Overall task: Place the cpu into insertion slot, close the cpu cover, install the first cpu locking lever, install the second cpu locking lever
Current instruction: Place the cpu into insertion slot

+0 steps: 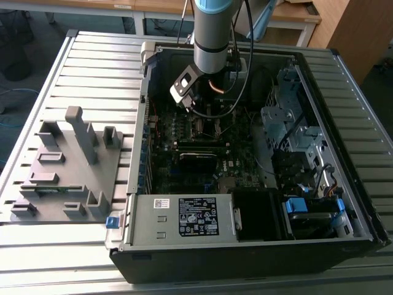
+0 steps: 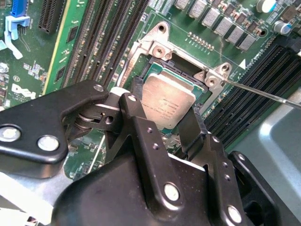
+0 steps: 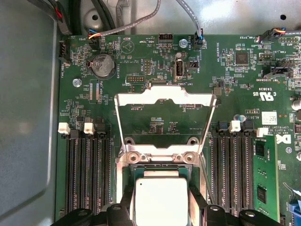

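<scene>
The cpu (image 2: 167, 104), a small square chip with a dull silver top, sits between my gripper's (image 2: 164, 107) black fingers (image 2: 137, 96), which are shut on its two sides. It hangs over, or rests at, the insertion slot (image 2: 155, 70), whose dark face and silvery rim show past the chip; I cannot tell whether they touch. In the first wrist view the cpu (image 3: 161, 200) is just before the slot's rim (image 3: 160, 160). The cpu cover (image 3: 141, 97) lies swung open, away from the slot. A thin locking lever (image 2: 263, 92) sticks out beside the slot. The gripper (image 1: 195, 103) is deep inside the case.
Long black memory slots (image 3: 87, 174) flank the slot on both sides. The open computer case (image 1: 141, 153) walls in the board, with a power supply (image 1: 184, 215) and a drive cage (image 1: 288, 123). A grey fixture plate (image 1: 67, 166) lies at the exterior view's left.
</scene>
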Robot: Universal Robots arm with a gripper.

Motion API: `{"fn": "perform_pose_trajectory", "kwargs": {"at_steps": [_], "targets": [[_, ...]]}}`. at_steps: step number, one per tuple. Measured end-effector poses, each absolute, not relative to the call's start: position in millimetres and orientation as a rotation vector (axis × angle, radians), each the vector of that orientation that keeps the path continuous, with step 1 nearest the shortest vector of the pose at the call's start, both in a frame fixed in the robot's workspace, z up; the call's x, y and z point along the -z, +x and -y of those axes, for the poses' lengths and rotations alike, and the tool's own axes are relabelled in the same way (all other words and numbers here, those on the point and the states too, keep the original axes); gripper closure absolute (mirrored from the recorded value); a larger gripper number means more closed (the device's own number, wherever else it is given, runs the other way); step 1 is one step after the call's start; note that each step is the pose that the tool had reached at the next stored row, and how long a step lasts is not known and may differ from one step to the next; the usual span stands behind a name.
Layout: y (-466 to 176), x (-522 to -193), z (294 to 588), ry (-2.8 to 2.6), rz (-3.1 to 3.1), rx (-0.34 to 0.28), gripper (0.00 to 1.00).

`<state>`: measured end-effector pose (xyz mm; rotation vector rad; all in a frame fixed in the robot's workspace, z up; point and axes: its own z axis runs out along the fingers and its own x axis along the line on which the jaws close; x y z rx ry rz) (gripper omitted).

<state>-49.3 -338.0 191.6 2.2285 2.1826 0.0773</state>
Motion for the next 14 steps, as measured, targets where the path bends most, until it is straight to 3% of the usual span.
{"fn": "perform_pose_trajectory", "kwargs": {"at_steps": [7,8,14], "targets": [[-49.2,-191.2,337.9,2.228,-2.183,-0.079,0.45],[-49.2,-191.3,337.9,2.229,-2.183,-0.078,0.38],[-49.3,-193.1,338.0,2.228,-2.183,-0.077,0.38]]}}
